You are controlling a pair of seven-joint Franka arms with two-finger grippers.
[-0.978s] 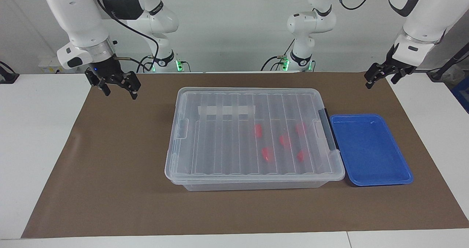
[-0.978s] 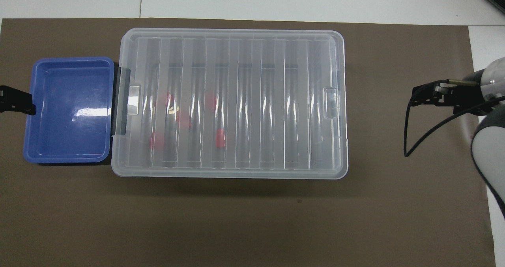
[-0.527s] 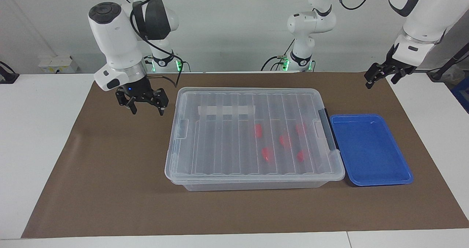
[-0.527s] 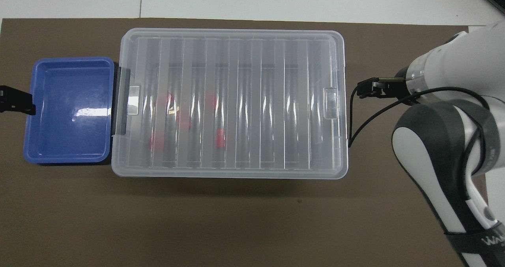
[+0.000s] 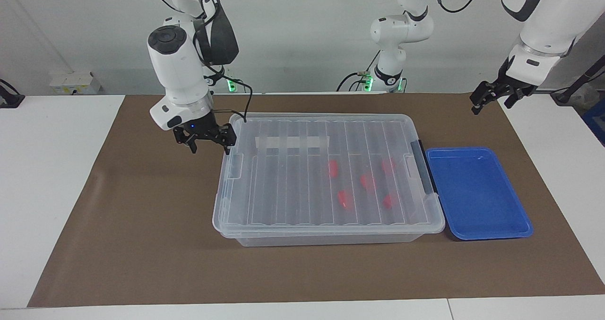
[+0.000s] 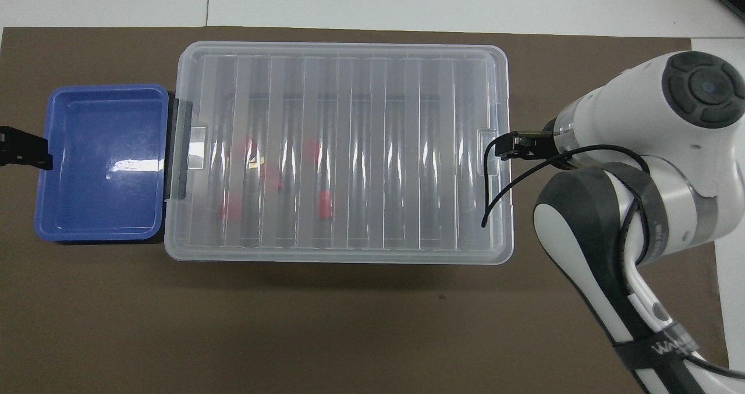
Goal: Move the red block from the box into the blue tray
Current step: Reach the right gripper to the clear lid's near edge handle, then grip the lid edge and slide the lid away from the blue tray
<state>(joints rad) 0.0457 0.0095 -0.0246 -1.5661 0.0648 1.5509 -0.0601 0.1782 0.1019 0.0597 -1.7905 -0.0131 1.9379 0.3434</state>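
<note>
Right end effector (image 5: 210, 146) lowered, fingers spread, left end effector (image 5: 489, 101) raised, seemingly open, waiting

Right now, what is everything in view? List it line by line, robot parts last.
box: one, clear, lid on, mid-mat.
red blocks: five, red, inside the box, toward the blue tray's end.
blue tray: one, blue, empty, beside the box at the left arm's end.
mat: one, brown, covering the table.
right gripper: open, empty, at the box's end by the lid latch.
left gripper: open, empty, waiting over the mat's corner.
</note>
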